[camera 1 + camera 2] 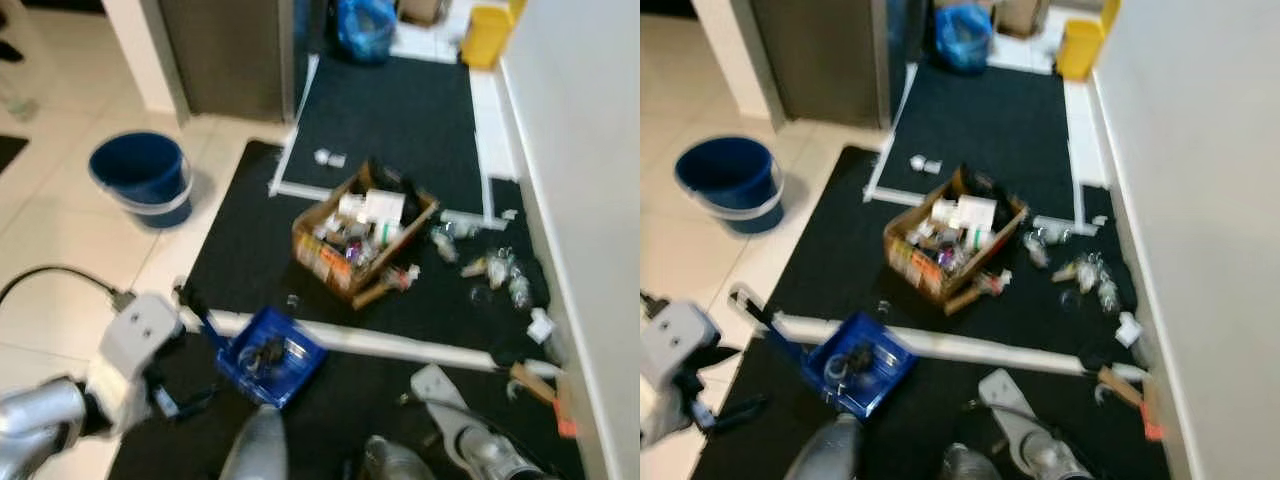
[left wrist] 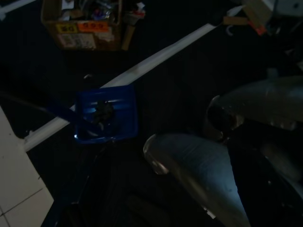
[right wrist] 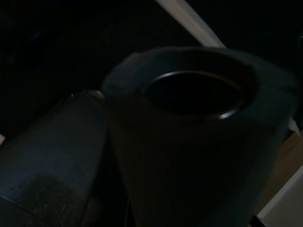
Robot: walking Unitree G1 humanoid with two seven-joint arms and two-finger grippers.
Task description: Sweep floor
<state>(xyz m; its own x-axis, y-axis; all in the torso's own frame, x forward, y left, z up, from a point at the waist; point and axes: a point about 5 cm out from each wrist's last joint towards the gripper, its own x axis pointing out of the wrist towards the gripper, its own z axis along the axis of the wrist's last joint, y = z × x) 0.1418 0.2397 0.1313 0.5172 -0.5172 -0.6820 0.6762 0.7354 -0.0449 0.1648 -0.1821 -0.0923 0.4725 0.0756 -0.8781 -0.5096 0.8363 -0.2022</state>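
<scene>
Blue dustpan (image 1: 268, 354) with debris sits on the black mat (image 1: 400, 120) at the white strip (image 1: 400, 345), cardboard box (image 1: 362, 235) of clutter and scattered litter (image 1: 497, 270) beyond, blue bucket (image 1: 140, 178) on tile off left; both arms low, jaws' state cannot tell.

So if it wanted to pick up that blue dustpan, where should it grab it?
Probably by the handle of the blue dustpan, the dark bar slanting off toward the robot's left. It sticks out free of the tray, which holds debris, so coming from the left side and keeping the tray level seems wisest.
</scene>
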